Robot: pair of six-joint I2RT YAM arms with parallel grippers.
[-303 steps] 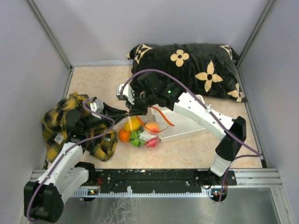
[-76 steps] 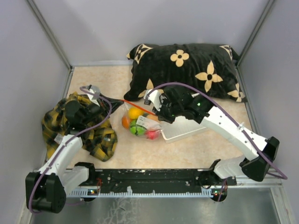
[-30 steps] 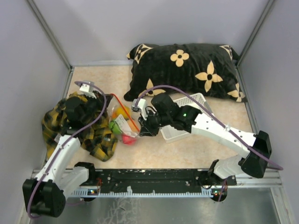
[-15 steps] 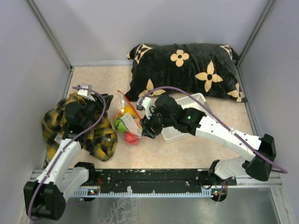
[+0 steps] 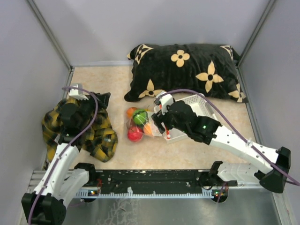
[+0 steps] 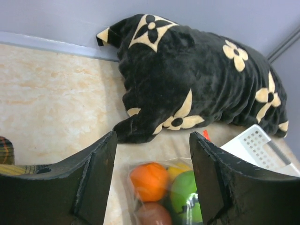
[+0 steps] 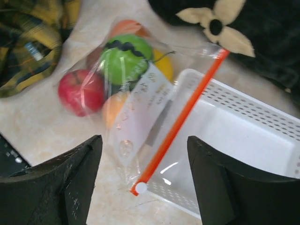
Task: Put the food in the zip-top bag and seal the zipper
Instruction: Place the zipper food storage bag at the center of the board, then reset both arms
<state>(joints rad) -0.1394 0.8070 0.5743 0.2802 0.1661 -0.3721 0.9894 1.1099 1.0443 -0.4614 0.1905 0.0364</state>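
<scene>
our left hand (image 6: 151,180) spread and empty by the plaid cloth (image 5: 101,136), our right hand (image 7: 145,187) spread above the zip-top bag (image 7: 140,110) of toy fruit (image 7: 124,58), zipper (image 7: 183,117) across the edge of the white basket (image 7: 243,136)

Bare table (image 5: 93,82) free at far left, and in a strip in front of the zip-top bag (image 5: 139,124). Pillow (image 5: 187,70) blocks close behind; white basket (image 5: 200,104) touches bag's right edge; plaid cloth (image 5: 101,136) lies near its left.
</scene>
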